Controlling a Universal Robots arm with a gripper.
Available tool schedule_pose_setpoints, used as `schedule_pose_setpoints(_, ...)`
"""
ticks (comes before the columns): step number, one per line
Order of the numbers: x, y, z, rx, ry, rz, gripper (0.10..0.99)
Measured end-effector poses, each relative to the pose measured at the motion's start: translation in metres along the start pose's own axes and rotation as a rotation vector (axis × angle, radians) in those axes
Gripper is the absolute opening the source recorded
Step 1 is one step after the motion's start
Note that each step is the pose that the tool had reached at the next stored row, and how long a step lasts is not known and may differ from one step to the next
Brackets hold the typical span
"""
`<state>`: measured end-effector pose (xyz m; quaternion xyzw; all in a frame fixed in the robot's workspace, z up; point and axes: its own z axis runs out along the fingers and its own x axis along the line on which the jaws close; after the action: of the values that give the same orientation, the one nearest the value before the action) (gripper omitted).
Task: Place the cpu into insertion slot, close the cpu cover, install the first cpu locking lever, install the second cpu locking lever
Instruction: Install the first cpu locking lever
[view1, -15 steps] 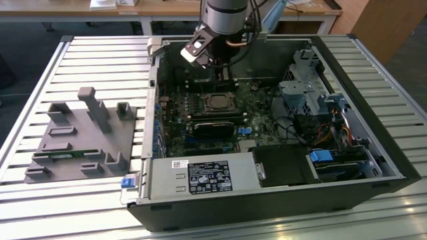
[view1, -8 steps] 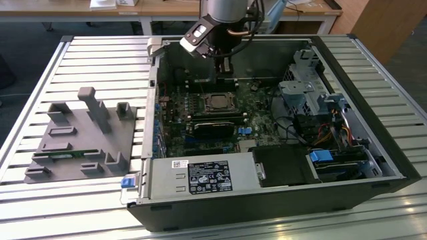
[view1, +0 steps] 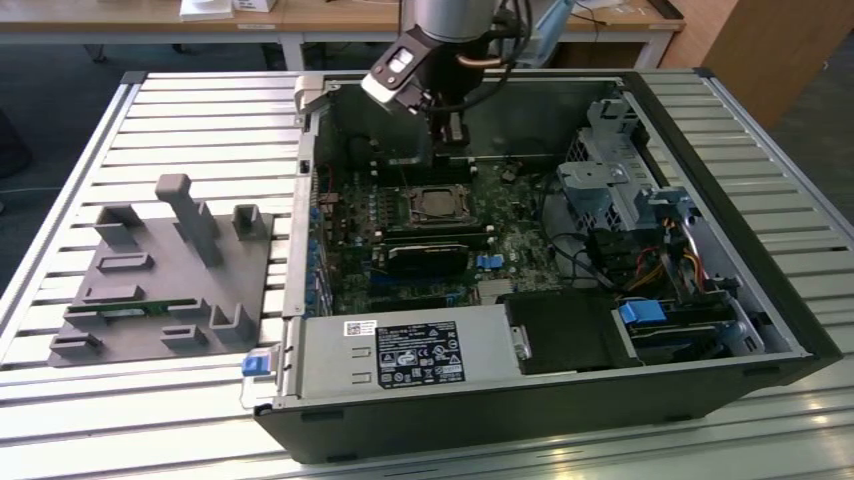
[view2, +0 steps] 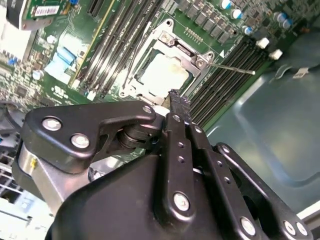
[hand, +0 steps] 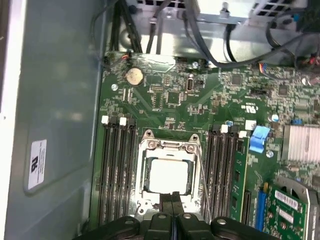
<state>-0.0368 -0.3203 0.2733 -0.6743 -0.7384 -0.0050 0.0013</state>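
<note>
The cpu (hand: 167, 175), a pale square chip, sits in the insertion slot (view1: 434, 205) on the green board. The silvery cpu cover (hand: 167, 147) lies down around it, with the chip's face showing through the cut-out. One thin locking lever (view2: 232, 67) sticks out sideways from the socket's corner, its free end over the memory slots. In the first wrist view that wire lever (hand: 202, 182) runs along the socket's side. My gripper (hand: 174, 197) hovers just off the socket's edge, fingers shut together with nothing between them. In the exterior view my gripper (view1: 450, 150) hangs behind the socket.
Black memory slots (hand: 117, 170) flank the socket on both sides. A black card (view1: 427, 250) lies in front of the socket. The drive cage (view1: 614, 190) and cables fill the case at the exterior view's right. A grey fixture (view1: 160, 270) stands on the slatted table outside.
</note>
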Motion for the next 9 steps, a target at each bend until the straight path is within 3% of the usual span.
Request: schedule_pose_setpoints(9, 0.0000, 0.0000, 0.0001, 0.001, -0.0007, -0.149, 0.106)
